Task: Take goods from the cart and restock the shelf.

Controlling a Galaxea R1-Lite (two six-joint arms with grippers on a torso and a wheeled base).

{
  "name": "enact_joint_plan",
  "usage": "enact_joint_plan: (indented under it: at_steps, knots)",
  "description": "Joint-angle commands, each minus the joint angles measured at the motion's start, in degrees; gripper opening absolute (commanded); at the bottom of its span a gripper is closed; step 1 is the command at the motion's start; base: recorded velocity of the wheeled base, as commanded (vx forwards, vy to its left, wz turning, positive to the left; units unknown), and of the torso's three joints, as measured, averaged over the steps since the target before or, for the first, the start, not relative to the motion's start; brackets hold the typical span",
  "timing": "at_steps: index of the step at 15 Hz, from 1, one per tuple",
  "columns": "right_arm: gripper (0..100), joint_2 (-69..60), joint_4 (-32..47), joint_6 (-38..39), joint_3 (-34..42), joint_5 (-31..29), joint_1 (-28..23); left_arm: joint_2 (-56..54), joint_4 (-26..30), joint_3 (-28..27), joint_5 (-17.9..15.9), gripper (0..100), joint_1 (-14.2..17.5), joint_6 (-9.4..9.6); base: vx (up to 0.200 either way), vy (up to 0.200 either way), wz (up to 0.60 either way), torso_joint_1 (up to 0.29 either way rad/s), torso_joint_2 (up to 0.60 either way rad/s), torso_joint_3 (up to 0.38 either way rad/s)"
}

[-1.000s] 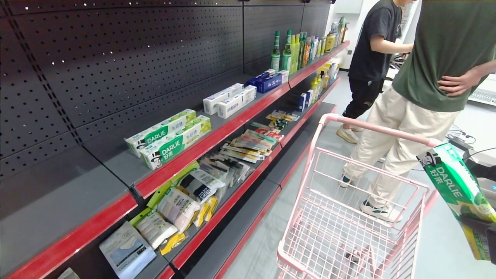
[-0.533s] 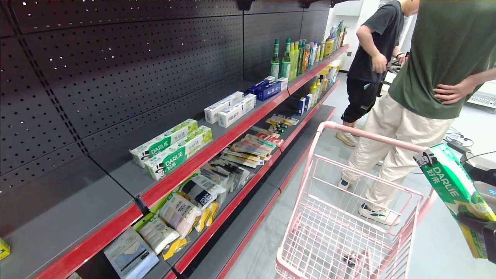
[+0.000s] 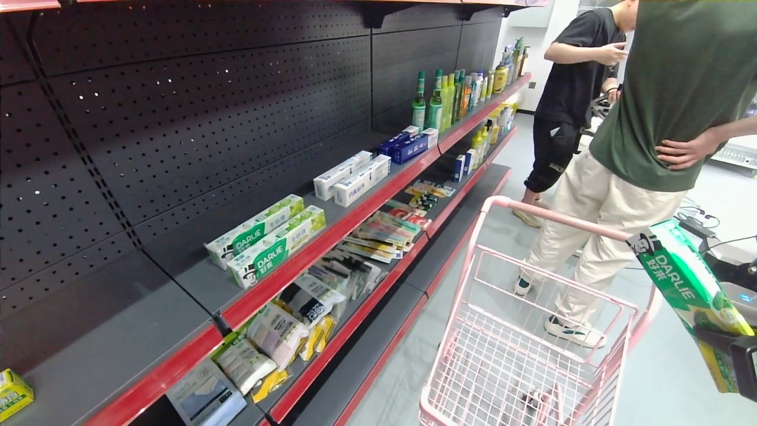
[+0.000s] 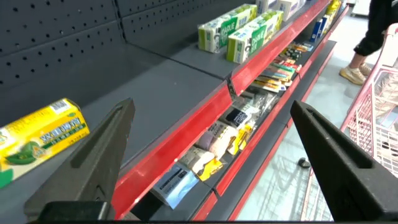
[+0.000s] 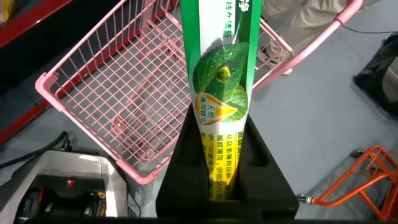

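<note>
Right of the pink cart [image 3: 556, 215], the right tool [image 5: 219, 143] grips a green toothpaste box [image 3: 680, 278] as the view swings toward the shelf [image 3: 195, 278], placement likely next; the left tool [image 4: 211, 109] gapes wide, empty.

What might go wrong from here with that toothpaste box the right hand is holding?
The right hand grips the toothpaste box near one end, so the long free part may tilt or slip. The pink cart stands between it and the shelf, so the box might clip the cart's handle on the way.
</note>
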Motion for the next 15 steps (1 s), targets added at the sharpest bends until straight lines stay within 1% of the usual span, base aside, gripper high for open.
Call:
enact_joint_plan:
  at_steps: [1, 4, 11, 15]
  knots:
    - [0, 0.72, -0.03, -0.01, 0.01, 0.01, -0.02, 0.07, -0.02, 0.0, 0.01, 100, 0.02, 0.0, 0.0, 0.0, 0.0, 0.168, -0.36, -0.193]
    - [0, 0.81, -0.03, -0.36, -0.08, 0.01, -0.02, 0.07, -0.02, 0.0, 0.01, 100, 0.02, 0.0, 0.0, 0.0, 0.0, 0.137, -0.3, -0.162]
    - [0, 1.34, -0.03, -0.45, -0.08, 0.01, 0.06, 0.07, -0.02, 0.0, 0.01, 100, 0.02, 0.0, 0.0, 0.0, 0.0, 0.097, -0.2, -0.106]
    - [0, 0.99, -0.12, -2.91, 0.27, 0.01, -0.2, 0.07, -0.02, 0.0, 0.01, 100, 0.02, 0.0, 0.0, 0.0, 0.0, 0.063, -0.12, -0.065]
